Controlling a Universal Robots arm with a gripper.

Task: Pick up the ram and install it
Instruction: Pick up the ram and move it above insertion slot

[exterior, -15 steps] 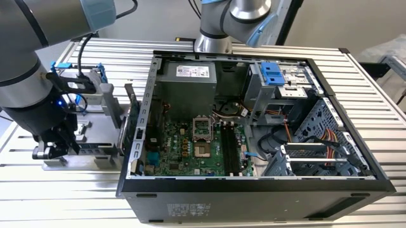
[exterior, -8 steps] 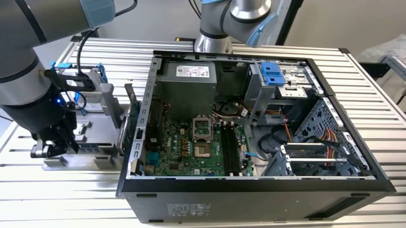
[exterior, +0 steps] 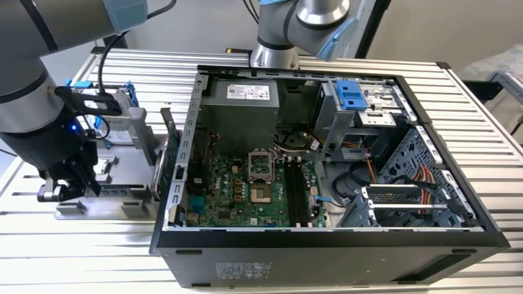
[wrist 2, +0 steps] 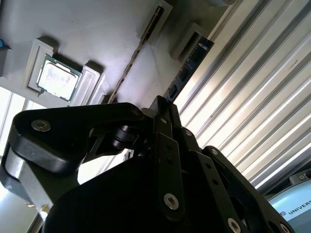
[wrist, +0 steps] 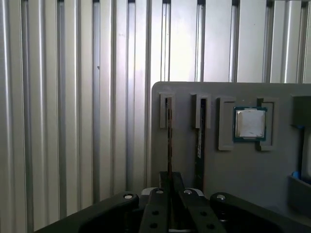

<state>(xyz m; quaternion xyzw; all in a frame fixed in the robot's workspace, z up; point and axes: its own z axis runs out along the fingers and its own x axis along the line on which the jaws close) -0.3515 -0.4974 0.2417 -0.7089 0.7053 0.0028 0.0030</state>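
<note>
Pickup stage, installation untouched. We judge the gripper (wrist: 169, 191) clenched on the ram (wrist: 168, 141), its fingers flanking the stick's edge. The ram is held on edge above its slot of the grey holder tray (wrist: 243, 165), beside a second stick (wrist: 199, 131), already lifted clear. In the exterior view the motherboard's black memory slots (exterior: 297, 191) look empty.
</note>
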